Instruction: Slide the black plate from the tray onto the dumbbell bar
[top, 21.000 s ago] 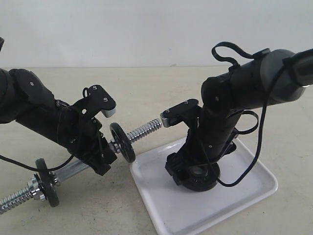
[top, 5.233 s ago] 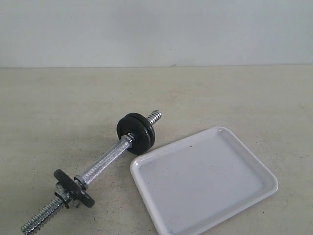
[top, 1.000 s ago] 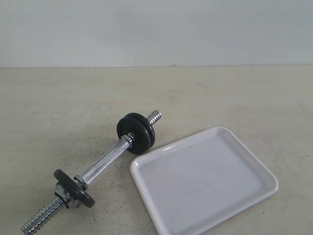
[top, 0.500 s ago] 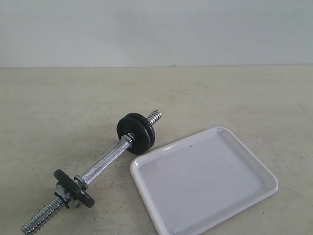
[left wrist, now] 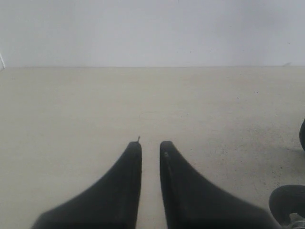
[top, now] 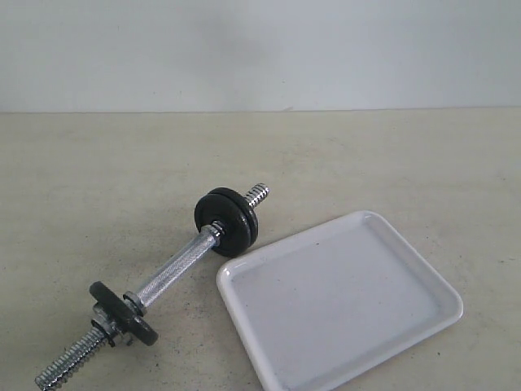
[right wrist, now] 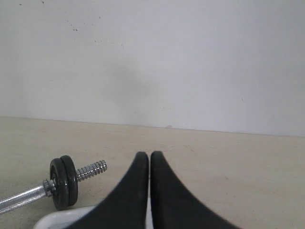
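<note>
Left gripper (left wrist: 150,147) over speckled beige tabletop (left wrist: 71,105), white wall (left wrist: 143,28) beyond

Lab bench setup, beige tabletop (top: 366,155), white wall (top: 260,49)

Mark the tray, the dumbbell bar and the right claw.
tray (top: 350,305): exterior view, bare white floor inside the rim.
dumbbell bar (top: 173,268): exterior view, knurled chrome middle between the black discs.
right claw (right wrist: 149,154): right wrist view, between its two shut fingertips.
</note>
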Robot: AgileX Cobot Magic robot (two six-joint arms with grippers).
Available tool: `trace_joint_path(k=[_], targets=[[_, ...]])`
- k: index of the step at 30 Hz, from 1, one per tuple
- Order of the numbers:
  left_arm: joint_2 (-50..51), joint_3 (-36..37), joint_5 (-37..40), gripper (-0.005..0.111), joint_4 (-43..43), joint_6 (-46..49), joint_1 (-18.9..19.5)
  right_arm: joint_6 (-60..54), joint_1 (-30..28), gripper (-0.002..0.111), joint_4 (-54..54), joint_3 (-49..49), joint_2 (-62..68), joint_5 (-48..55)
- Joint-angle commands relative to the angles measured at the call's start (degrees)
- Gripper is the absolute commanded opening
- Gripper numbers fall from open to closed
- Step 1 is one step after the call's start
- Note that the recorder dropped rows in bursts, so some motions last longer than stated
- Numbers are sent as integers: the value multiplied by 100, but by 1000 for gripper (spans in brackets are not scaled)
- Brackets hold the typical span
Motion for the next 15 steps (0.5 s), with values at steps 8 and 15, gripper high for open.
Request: trace_joint_path(k=[8,15], targets=[[-21,23,4,14,-79,188,-53,3,-8,0,-27,-4,-23,-12],[-21,23,4,14,-79,190,-53,3,-8,0,-27,-4,-23,-12]])
